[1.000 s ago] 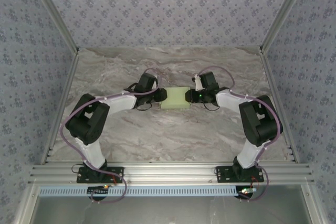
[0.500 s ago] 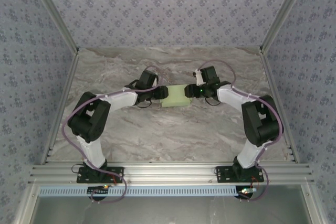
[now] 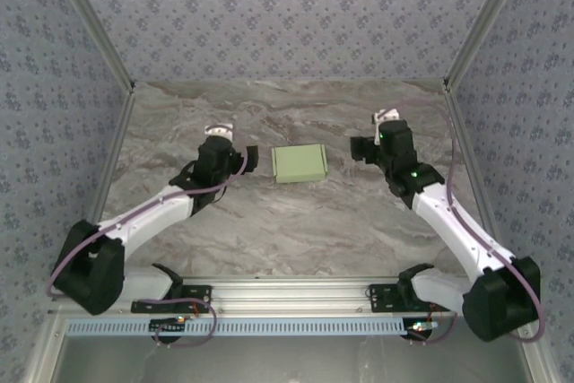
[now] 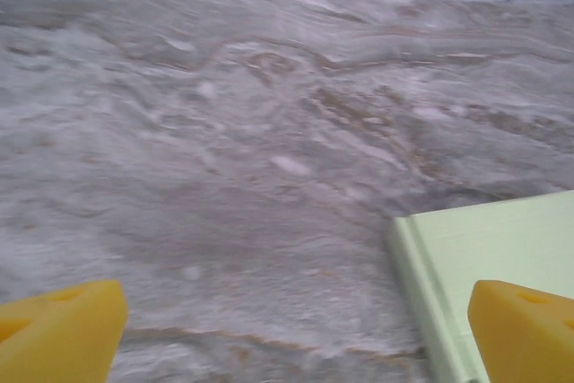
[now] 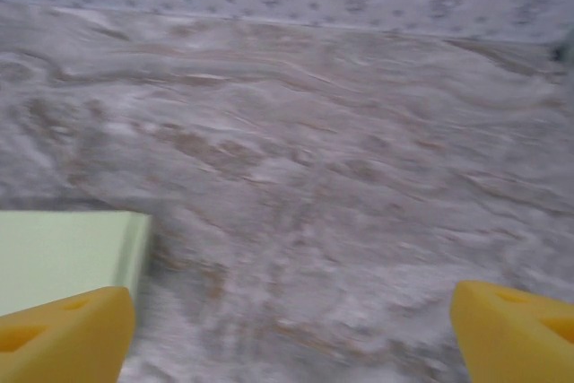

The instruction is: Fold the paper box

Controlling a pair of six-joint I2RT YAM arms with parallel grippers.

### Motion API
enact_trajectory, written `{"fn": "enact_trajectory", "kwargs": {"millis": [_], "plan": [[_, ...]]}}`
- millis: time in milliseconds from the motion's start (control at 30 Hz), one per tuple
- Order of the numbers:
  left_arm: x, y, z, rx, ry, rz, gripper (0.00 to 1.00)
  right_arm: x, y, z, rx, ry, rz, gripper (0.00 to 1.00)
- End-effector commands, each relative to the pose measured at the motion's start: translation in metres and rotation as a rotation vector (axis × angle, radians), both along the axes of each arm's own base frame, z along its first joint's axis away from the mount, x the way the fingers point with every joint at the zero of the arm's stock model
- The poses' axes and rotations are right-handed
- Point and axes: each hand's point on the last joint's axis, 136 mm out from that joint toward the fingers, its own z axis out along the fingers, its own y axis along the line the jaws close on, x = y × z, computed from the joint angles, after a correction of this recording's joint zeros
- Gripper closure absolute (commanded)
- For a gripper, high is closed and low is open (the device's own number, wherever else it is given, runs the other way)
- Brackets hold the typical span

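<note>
Box: paper box [image 3: 300, 163] lies flat on the table [image 3: 296, 239], pale green. From above it looks like a closed, low rectangular block with no flap sticking out.
Box close up: one corner & top face show in the left wrist view [image 4: 502, 248], another corner in the right wrist view [image 5: 63, 253]. Edges look straight, tho both views are blurry.
Left of box: left gripper [image 3: 250, 161] is just beside the box, not touching. Jaws are spread wide w/ nothing btwn them.
Left detail: in its wrist view, one of the yellow fingertips [image 4: 525, 329] overlaps the box's near corner. Can't tell the height gap.
Right of box: right gripper [image 3: 358, 149] is a bit further off than the left. Jaws are wide, empty, only bare table btwn them.
Step (my read): let go & back off. Folding looks done or nearly so.
Do it well: pull each arm straight away from the box, left one leftward, right one rightward. Keep jaws wide & lift a little first so no fingertip drags a wall.
Watch: left side esp., since it sits closest to the box. Thin card is light, so any nudge slides it or pops a tab.
Check: from above, confirm the top stays flat & the box stays square. If a flap lifts, press it down w/ one arm while the other steadies the far side.
</note>
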Motion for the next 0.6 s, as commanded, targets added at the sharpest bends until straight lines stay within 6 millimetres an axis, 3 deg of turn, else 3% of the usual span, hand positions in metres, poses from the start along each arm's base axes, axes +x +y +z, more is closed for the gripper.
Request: {"fn": "enact_trajectory", "kwargs": {"millis": [0, 233, 333, 567], "plan": [[-0.003, 0.041, 0.019, 0.114, -0.123, 0.134, 0.01, -0.013, -0.046, -0.014, -0.090, -0.025, -0.171, 0.02], [-0.015, 0.118, 0.027, 0.174, -0.157, 0.356, 0.01, -0.029, -0.105, -0.057, -0.067, -0.049, -0.353, 0.01], [-0.018, 0.148, 0.020, 0.171, -0.148, 0.420, 0.01, -0.028, -0.116, -0.077, -0.031, -0.063, -0.353, 0.01], [-0.010, 0.169, -0.009, 0.200, -0.224, 0.355, 0.01, -0.016, -0.113, -0.117, -0.016, -0.029, -0.296, 0.01]]}}
